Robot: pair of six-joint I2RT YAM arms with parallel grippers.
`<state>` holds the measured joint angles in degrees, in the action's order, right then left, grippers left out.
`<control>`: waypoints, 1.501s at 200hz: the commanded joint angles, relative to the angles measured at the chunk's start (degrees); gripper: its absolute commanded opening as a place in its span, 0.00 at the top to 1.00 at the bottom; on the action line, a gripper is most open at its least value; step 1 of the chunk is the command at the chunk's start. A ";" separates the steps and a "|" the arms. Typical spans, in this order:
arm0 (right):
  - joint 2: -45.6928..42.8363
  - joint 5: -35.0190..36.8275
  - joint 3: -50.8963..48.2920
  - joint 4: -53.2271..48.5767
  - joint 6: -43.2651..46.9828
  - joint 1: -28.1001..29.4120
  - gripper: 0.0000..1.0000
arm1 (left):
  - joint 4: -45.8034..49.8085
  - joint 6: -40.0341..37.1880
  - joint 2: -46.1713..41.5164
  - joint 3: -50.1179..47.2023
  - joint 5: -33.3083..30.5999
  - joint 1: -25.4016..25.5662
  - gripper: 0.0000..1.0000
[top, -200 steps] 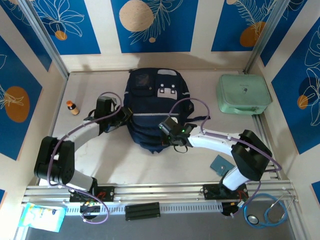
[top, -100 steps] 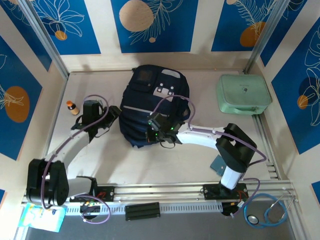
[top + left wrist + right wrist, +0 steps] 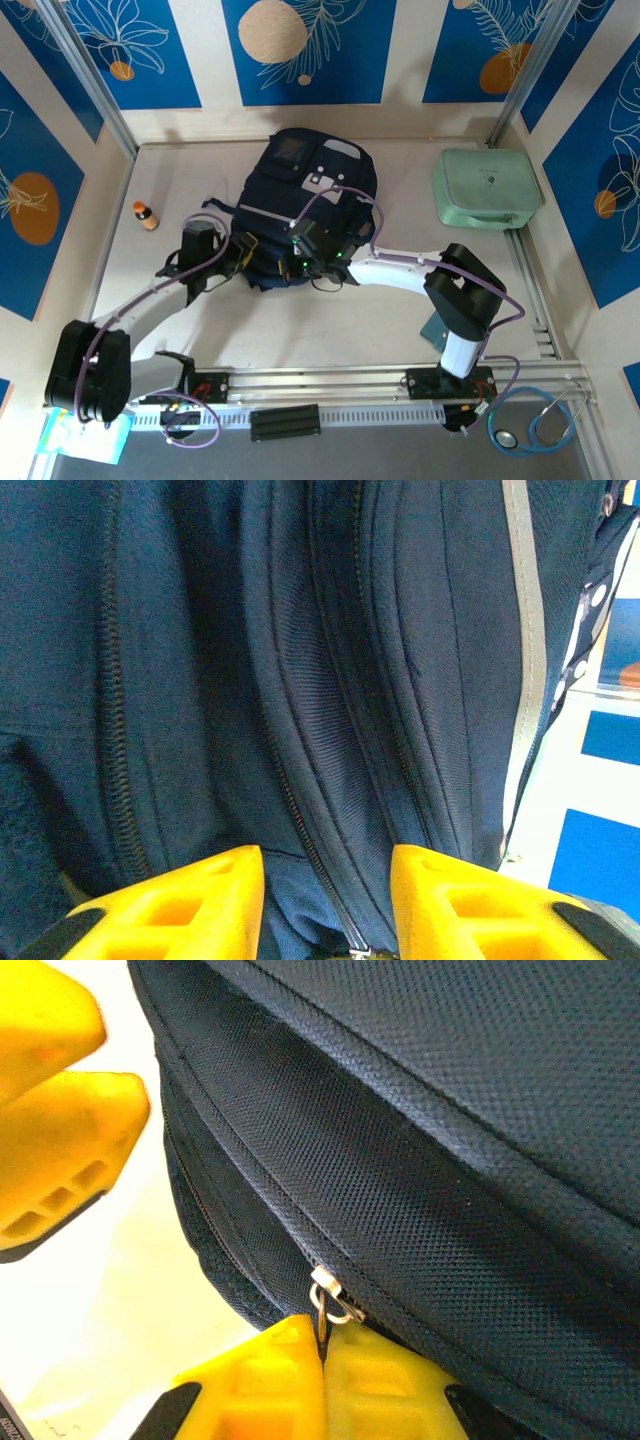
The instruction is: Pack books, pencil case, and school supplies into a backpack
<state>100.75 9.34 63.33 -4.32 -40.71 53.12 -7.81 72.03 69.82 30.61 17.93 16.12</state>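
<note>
On the pale table point(image 3: 200, 330) between blue-patterned walls, the navy backpack point(image 3: 310, 190) lies mid-table. Running the zip cleanly likely needs a pull along its track with the fabric braced. The right gripper point(image 3: 322, 1335) is pressed together on the zipper pull point(image 3: 332, 1303) at the backpack's near edge. The left gripper point(image 3: 325, 880) stands parted astride a fold at its near-left side.

Top camera overhead, wide; wrist cameras pressed close, all sharing backpack point(image 3: 270, 195)

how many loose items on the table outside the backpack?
3: orange-capped bottle at left, mint-green case back right, teal booklet partly behind the right arm. More may be hidden.
</note>
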 commanded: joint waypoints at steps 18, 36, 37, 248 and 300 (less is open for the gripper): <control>0.15 -3.20 1.01 2.04 0.28 0.47 1.00 | -5.24 1.71 4.29 1.64 -0.62 2.33 0.61; 0.07 -3.11 0.92 1.87 0.19 0.46 1.00 | -5.22 1.21 5.83 2.25 -1.03 3.02 0.63; 0.07 -3.11 0.92 1.82 0.19 0.43 1.00 | -5.20 1.19 5.88 2.30 -1.09 3.03 0.63; -10.32 5.26 -6.16 -13.18 15.64 -13.42 1.00 | 8.17 -9.82 3.99 8.50 -6.05 2.03 1.00; -6.60 5.72 2.06 -18.80 18.03 -19.65 1.00 | 9.26 -11.19 4.58 9.02 -4.71 1.92 1.00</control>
<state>92.40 13.23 61.30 -18.13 -24.84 36.67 -1.28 63.92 74.74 37.76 13.89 19.14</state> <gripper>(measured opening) 0.056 0.048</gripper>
